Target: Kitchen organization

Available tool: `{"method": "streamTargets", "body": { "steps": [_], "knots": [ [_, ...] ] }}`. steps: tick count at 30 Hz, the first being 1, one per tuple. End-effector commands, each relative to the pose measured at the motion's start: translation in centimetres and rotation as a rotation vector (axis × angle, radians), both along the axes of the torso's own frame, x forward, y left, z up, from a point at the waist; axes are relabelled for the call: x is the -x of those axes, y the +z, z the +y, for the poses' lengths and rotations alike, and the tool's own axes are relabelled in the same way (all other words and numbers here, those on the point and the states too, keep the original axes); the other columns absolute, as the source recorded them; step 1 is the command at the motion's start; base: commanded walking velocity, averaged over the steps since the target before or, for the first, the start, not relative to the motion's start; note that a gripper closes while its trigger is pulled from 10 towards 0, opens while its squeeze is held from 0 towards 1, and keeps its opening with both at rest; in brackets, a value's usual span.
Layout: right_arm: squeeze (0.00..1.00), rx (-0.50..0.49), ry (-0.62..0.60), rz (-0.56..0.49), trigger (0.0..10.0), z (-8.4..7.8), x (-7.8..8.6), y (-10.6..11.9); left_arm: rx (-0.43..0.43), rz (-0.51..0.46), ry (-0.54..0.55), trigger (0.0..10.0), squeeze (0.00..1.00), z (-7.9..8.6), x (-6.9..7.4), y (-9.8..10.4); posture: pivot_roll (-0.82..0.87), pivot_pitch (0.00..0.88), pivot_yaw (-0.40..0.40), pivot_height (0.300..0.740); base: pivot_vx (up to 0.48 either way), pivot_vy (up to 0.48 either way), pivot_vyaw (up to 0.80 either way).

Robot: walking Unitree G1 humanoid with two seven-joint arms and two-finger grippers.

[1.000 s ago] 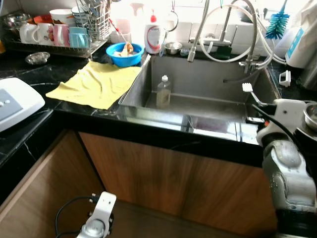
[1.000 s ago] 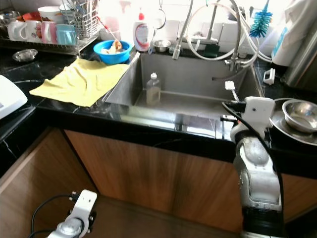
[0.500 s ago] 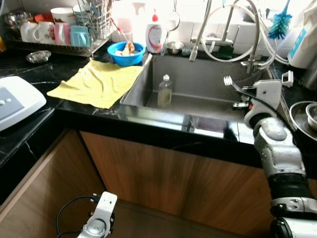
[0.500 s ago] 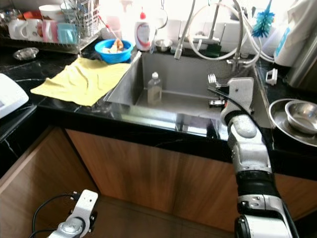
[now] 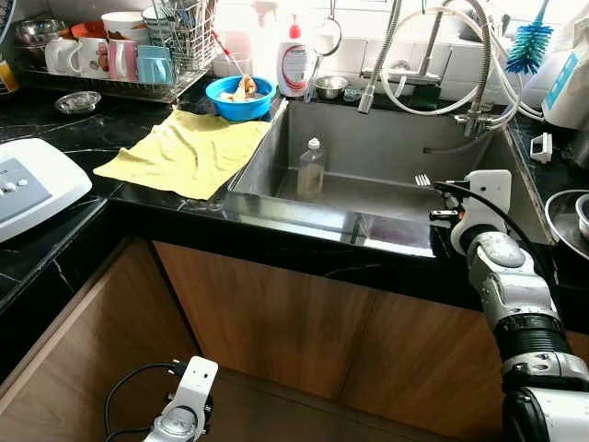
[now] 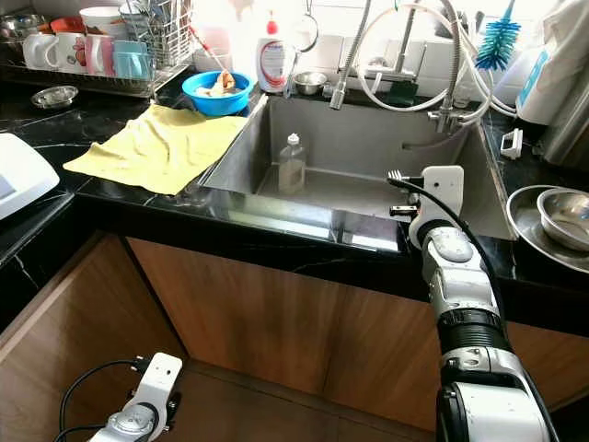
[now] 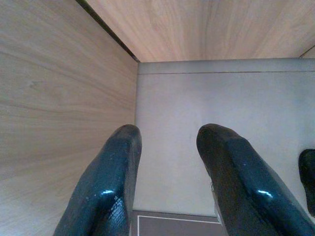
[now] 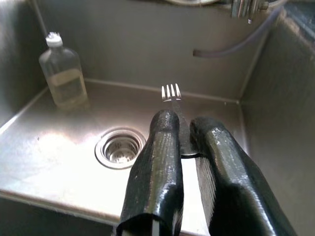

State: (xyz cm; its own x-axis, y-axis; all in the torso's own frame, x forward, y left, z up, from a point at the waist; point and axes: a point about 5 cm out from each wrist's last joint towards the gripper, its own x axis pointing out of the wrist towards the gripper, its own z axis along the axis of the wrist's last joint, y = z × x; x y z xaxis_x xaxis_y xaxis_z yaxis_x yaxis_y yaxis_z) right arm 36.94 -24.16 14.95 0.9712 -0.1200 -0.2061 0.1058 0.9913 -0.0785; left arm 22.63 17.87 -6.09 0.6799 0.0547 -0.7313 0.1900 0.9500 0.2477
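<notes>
My right gripper (image 8: 183, 129) is shut on a metal fork (image 8: 173, 97), whose tines (image 5: 422, 180) stick out over the steel sink (image 5: 368, 152). The hand hovers above the sink's right front part, near the counter edge. A clear bottle (image 5: 311, 169) stands upright inside the sink at the left, close to the drain (image 8: 119, 149). My left gripper (image 7: 167, 147) hangs low by the wooden cabinet fronts, its fingers apart with nothing between them.
A yellow cloth (image 5: 187, 152) lies on the black counter left of the sink, with a blue bowl (image 5: 239, 96) and a dish rack of mugs (image 5: 106, 60) behind it. Steel bowls (image 6: 563, 210) sit on the right counter. Faucet hoses (image 5: 433, 55) arch over the sink's back.
My right arm has swung from the right counter toward the sink and dropped lower, still gripping the fork. The camera shifted a little.
</notes>
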Motion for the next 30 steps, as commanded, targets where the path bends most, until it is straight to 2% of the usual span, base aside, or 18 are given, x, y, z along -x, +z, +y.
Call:
{"method": "streamTargets", "body": {
  "steps": [1, 8, 9, 10, 18, 19, 20, 23, 24, 25, 28, 30],
  "knots": [
    [0.0, 0.0, -0.01, -0.024, 10.0, -0.3, -0.2, 0.6, 0.002, 0.01, 0.003, 10.0, 0.0, 0.0, 0.2, -0.1, -0.09, 0.0, -0.011, 0.74, 0.0, 0.0, 0.0],
    [0.0, -0.006, -0.017, -0.02, 10.0, -0.3, -0.2, 0.3, 0.0, 0.01, 0.0, 10.0, 0.0, 0.1, 0.2, -0.1, -0.09, 0.0, -0.013, 0.74, 0.0, 0.0, 0.0],
    [0.67, -0.002, -0.028, -0.026, 10.0, -0.4, -0.2, 0.4, -0.001, 0.009, -0.002, 10.0, 0.0, 0.1, 0.2, -0.1, -0.09, 0.0, -0.013, 0.74, 0.0, 0.0, 0.0],
    [1.0, -0.003, -0.031, -0.029, 10.0, -0.5, -0.2, 0.4, -0.001, 0.007, -0.003, 10.0, 0.0, 0.1, 0.1, -0.1, -0.09, 0.0, -0.013, 0.74, 0.0, 0.0, 0.0],
    [1.0, 0.014, -0.059, -0.044, 10.0, -0.7, -0.3, 0.7, -0.006, 0.011, -0.011, 10.0, 0.0, 0.1, 0.3, -0.2, -0.09, 0.0, -0.011, 0.74, 0.0, 0.0, 0.0],
    [0.08, 0.016, -0.061, -0.045, 10.0, -0.7, -0.2, 0.7, -0.006, 0.012, -0.012, 10.0, 0.0, 0.1, 0.3, -0.2, -0.09, 0.0, -0.009, 0.74, 0.0, 0.0, 0.0],
    [0.0, 0.026, -0.064, -0.053, 10.0, -0.8, -0.2, 0.8, -0.007, 0.012, -0.012, 10.0, 0.0, 0.1, 0.3, -0.2, -0.09, 0.0, -0.009, 0.74, 0.0, 0.0, 0.0],
    [0.0, 0.042, -0.068, -0.09, 10.0, -0.8, -0.1, 1.2, -0.008, 0.013, -0.013, 10.0, 0.0, 0.1, 0.4, -0.2, -0.09, 0.0, -0.008, 0.74, 0.0, 0.0, 0.0],
    [0.0, 0.077, -0.105, -0.171, 10.0, -0.9, 0.1, 2.3, -0.009, 0.013, -0.016, 10.0, 0.0, 0.1, 0.4, -0.2, -0.09, 0.0, -0.01, 0.74, 0.0, 0.0, 0.0],
    [0.0, 0.077, -0.105, -0.171, 10.0, -0.9, 0.1, 2.3, -0.009, 0.013, -0.016, 10.0, 0.0, 0.1, 0.4, -0.2, -0.09, 0.0, -0.01, 0.74, 0.0, 0.0, 0.0],
    [0.0, 0.102, -0.155, -0.301, 10.0, -0.6, 0.8, 4.0, -0.011, 0.012, -0.018, 10.0, 0.0, 0.1, 0.5, -0.3, -0.09, 0.0, -0.012, 0.74, 0.0, 0.0, 0.0],
    [0.0, 0.127, -0.19, -0.395, 10.0, -0.1, 2.0, 5.0, -0.013, 0.012, -0.018, 10.0, 0.0, 0.1, 0.5, -0.3, -0.08, 0.0, -0.013, 0.74, 0.0, 0.0, 0.0]
  ]
}}
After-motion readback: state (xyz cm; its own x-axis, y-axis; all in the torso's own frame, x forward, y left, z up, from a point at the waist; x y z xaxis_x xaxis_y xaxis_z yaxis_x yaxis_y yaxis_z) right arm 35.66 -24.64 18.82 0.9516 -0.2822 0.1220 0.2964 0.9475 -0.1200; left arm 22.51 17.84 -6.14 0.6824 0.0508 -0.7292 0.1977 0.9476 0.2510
